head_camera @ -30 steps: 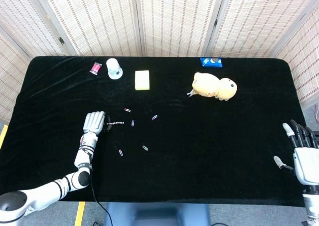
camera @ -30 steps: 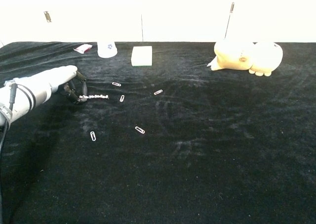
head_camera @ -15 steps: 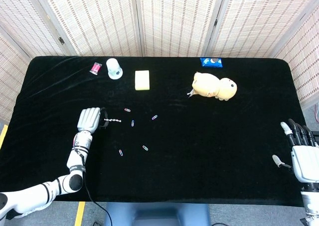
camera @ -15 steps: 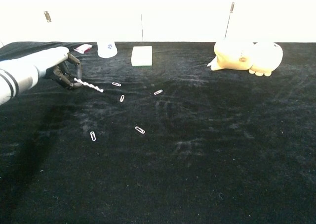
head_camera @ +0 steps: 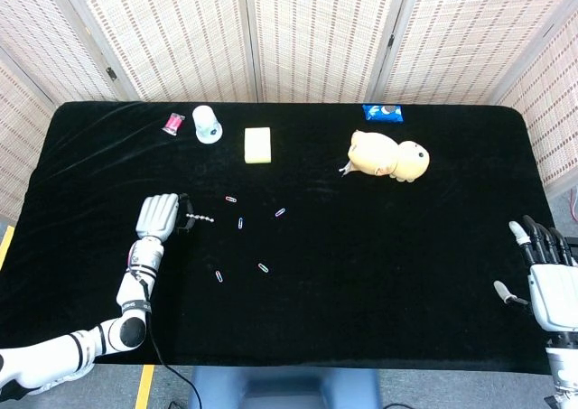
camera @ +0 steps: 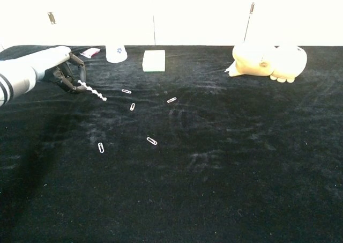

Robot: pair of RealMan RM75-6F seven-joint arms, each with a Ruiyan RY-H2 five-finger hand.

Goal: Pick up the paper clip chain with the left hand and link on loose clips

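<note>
From my seat the paper clip chain runs out of my left hand as a short straight line, its long axis pointing away from the fingertips toward the table's middle and sloping down in the chest view, so the far end hangs lower than the pinched end. My left hand's fingers are curled in around the near end of the chain and hold it; the back of the hand faces up in the head view. Just past the chain's free end lie five loose clips: the nearest clip sits a little beyond that end, a second clip is beside it and closer to me, a third clip lies farther out from the fingers, and two more, one clip and another clip, rest well on my side of the hand. My right hand hangs off the table's near right corner with its fingers straight and apart, holding nothing. The table wears a black cloth. Along its far edge stand a pink packet, a white cup, a pale yellow block, a yellow plush toy and a blue packet. Woven folding screens close the room behind.
</note>
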